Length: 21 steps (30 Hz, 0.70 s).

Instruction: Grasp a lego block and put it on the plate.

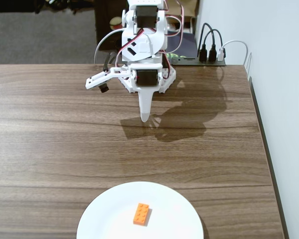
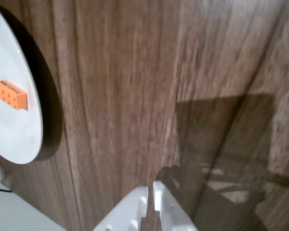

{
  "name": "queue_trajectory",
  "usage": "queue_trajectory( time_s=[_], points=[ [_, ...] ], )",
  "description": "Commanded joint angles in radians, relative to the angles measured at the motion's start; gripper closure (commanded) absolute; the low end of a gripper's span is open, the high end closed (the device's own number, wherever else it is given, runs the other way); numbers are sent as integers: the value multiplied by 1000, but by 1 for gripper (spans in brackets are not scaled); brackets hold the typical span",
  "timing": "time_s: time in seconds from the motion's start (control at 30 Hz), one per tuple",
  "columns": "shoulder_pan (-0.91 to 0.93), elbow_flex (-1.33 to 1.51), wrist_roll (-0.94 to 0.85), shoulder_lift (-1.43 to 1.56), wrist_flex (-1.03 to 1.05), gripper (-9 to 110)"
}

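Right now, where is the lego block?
In the fixed view the lego block lies on the plate, near its middle, at the bottom edge, well clear of the gripper.

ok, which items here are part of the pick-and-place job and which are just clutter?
Job items:
- small orange studded plastic lego block, lying on the plate
- large plain white round plate
- white gripper, fingers nearly together, holding nothing, away from the plate

Just lying about:
- black cables and plugs at the table's far edge
- brown wood-grain table
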Motion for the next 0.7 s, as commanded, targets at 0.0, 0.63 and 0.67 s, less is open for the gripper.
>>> queue_trajectory(
  time_s=[0.0, 0.63, 0.67],
  points=[
    [8, 18, 40, 51, 11, 101],
    [18, 83, 54, 344, 155, 101],
    [18, 84, 54, 360, 164, 101]
  ],
)
